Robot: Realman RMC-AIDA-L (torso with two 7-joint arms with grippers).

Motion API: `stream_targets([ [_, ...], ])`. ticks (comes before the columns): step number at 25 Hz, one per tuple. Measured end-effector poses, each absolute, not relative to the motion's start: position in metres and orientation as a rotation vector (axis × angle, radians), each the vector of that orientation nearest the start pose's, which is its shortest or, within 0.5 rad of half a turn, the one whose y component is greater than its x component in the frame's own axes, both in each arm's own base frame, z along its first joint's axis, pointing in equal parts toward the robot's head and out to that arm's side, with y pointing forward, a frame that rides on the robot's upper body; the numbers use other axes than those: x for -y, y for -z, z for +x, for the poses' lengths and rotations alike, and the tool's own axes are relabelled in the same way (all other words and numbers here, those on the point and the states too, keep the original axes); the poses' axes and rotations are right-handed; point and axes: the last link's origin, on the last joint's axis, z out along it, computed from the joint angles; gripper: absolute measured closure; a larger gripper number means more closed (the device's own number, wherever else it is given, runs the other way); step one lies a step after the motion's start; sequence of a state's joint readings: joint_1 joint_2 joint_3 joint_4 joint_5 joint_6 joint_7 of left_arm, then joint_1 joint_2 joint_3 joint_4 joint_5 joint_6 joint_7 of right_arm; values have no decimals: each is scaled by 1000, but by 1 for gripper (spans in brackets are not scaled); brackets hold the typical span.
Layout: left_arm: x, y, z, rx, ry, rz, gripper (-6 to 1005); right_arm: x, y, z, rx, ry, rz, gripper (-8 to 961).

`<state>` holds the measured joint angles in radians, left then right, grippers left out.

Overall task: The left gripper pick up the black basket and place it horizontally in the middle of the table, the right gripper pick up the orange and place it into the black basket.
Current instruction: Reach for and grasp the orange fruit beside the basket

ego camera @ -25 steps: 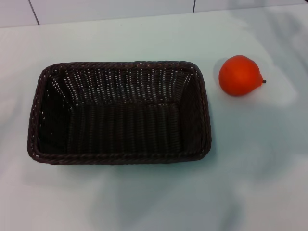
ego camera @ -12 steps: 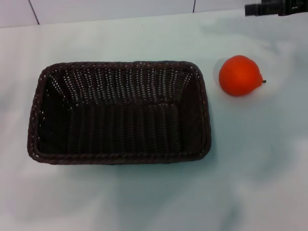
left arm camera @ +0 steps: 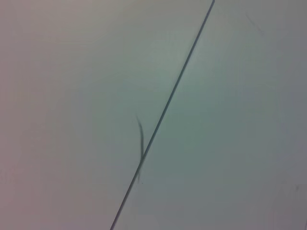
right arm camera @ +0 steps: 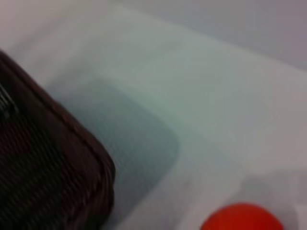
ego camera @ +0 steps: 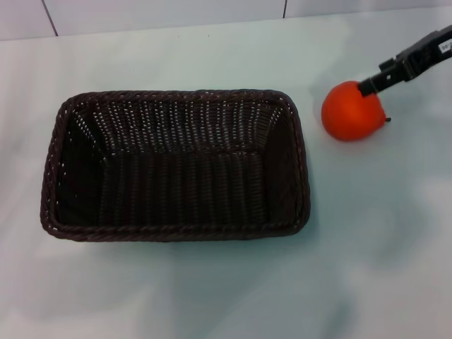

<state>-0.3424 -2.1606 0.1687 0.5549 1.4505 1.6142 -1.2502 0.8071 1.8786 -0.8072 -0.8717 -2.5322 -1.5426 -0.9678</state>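
Note:
The black basket (ego camera: 176,164) lies lengthwise across the middle of the table (ego camera: 212,289), open side up and empty. The orange (ego camera: 349,113) rests on the table to the basket's right. My right gripper (ego camera: 373,85) reaches in from the upper right, its black tip over the orange's upper right side. The right wrist view shows a corner of the basket (right arm camera: 53,177) and the top of the orange (right arm camera: 242,218). My left gripper is out of view; its wrist view shows only a bare surface with a thin dark seam (left arm camera: 163,112).
The table's far edge meets a pale wall (ego camera: 162,14) at the back. Bare table lies in front of the basket and around the orange.
My right arm has come down from the top right edge of the head view to the orange. The basket and the orange have not moved.

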Motion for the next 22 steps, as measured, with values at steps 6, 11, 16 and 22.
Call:
stream_targets([
  [6, -290, -83, -328, 732, 1337, -1599, 275, -421, -84, 234, -2672, -607, 1087, 185],
  [11, -290, -84, -331, 749, 1339, -1575, 170, -423, -74, 236, -2652, -644, 1079, 188],
  [16, -290, -84, -331, 747, 1336, -1574, 155, -423, -59, 239, -2639, -676, 1041, 190],
  [22, -293, -84, -330, 754, 1338, -1572, 155, -427, -51, 244, -2636, -740, 1023, 251],
])
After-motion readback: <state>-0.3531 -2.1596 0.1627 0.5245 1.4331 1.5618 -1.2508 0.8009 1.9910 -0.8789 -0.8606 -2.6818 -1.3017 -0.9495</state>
